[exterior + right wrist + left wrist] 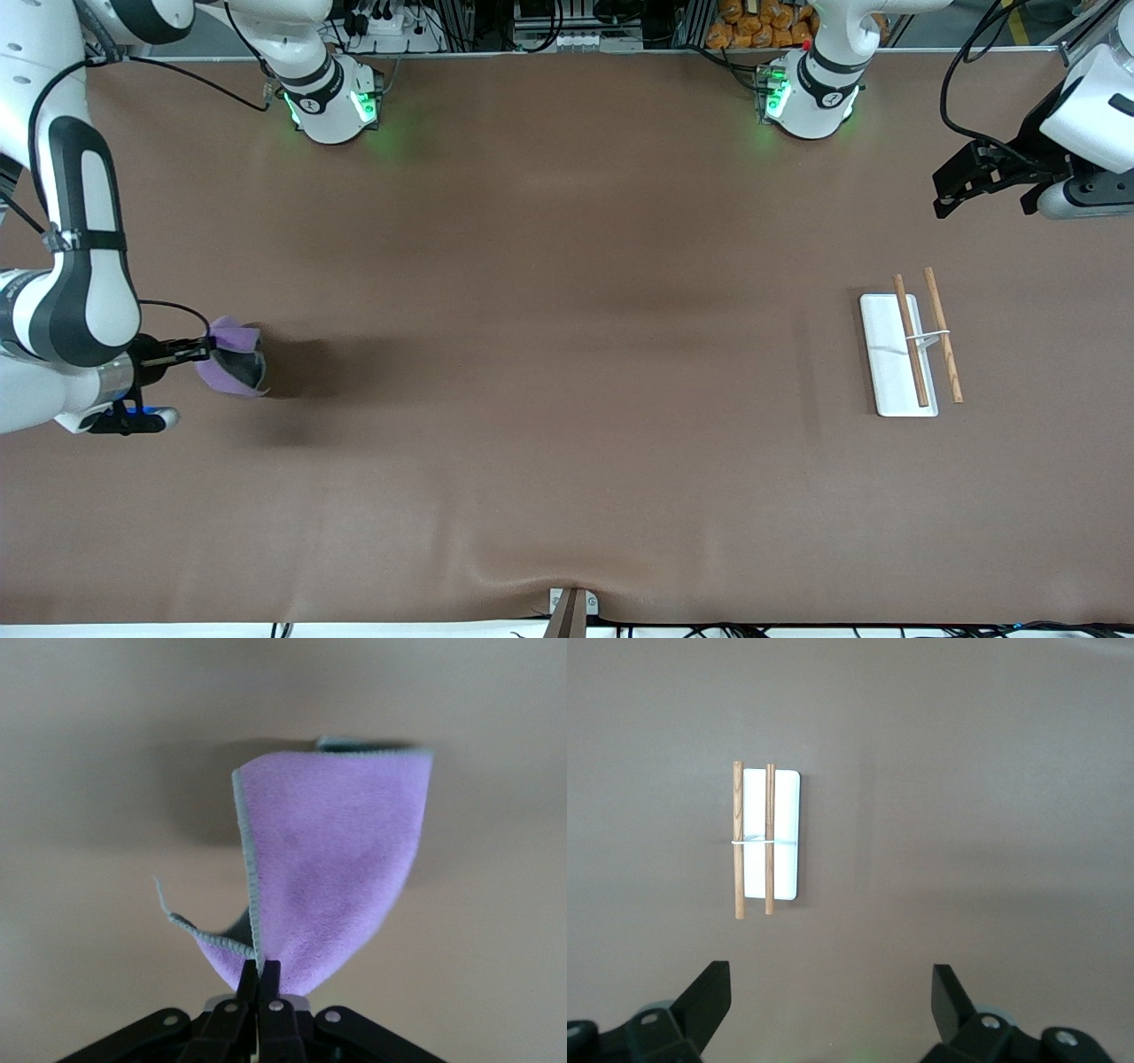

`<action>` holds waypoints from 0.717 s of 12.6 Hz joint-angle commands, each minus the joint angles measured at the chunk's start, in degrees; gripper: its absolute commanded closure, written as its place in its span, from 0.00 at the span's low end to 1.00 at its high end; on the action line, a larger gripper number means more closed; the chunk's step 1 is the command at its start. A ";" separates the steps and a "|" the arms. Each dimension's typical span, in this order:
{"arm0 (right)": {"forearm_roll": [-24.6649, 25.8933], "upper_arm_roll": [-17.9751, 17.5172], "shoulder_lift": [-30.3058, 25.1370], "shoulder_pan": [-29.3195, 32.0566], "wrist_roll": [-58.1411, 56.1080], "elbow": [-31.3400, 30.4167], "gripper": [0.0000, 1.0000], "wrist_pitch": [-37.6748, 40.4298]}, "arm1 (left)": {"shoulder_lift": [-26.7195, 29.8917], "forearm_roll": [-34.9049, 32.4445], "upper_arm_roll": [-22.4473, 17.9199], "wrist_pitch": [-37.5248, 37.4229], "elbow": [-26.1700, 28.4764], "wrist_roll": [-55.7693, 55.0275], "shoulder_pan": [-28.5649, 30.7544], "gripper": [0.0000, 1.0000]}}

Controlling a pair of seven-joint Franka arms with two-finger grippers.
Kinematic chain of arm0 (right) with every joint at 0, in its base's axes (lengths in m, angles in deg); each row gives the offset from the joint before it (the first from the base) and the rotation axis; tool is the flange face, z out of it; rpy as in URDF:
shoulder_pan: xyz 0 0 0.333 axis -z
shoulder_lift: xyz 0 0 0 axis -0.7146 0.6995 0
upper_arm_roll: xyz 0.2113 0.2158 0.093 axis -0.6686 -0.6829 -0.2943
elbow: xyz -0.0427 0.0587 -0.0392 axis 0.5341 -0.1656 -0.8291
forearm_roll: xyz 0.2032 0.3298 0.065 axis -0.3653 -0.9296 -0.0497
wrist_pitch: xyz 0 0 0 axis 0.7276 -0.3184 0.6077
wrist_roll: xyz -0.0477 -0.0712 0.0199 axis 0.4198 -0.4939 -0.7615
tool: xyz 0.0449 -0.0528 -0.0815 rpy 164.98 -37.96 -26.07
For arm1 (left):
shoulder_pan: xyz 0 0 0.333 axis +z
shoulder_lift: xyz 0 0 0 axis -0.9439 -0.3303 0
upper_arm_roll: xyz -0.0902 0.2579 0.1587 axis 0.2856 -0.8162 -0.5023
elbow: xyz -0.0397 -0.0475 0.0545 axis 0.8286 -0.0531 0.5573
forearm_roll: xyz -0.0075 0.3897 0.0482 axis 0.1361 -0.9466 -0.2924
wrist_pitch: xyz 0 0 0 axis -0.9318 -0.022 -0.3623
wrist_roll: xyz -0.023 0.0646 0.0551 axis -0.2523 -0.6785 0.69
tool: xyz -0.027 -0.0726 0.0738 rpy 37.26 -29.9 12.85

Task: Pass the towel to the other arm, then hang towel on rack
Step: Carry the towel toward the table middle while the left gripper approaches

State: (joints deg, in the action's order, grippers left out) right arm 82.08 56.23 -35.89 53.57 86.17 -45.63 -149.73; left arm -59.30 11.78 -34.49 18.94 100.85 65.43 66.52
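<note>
The towel point(232, 358), purple with a dark grey underside, hangs folded from my right gripper point(205, 348) above the right arm's end of the table. In the right wrist view that gripper point(263, 967) is shut on the towel point(337, 868) at one edge. The rack point(897, 354), a white plate with two brown rods joined by a wire, lies at the left arm's end of the table. My left gripper point(952, 189) hovers open above the table near its base's side of the rack. Seen from the left wrist, the rack point(784, 837) lies below the open left gripper point(831, 997).
A brown mat point(567, 354) covers the whole table. The two arm bases point(332, 102) point(811, 97) stand along the edge farthest from the front camera. A small clamp point(571, 611) sits at the nearest edge.
</note>
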 commanded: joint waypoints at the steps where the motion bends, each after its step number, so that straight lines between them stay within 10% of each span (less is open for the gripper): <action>1: -4.35 -0.19 0.01 -2.59 9.97 4.43 1.00 4.58 | 0.86 0.72 0.16 0.45 0.66 1.23 0.50 0.00; 9: -23.93 -0.10 -2.55 -12.17 46.61 9.17 1.00 3.81 | 0.16 0.81 0.51 0.45 0.74 1.14 -0.55 0.00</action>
State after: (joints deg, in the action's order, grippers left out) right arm 62.50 55.73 -38.24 42.92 125.22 -38.31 -145.64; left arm -59.33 11.78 -34.15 18.97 101.11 65.43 66.09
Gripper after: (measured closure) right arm 0.982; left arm 0.000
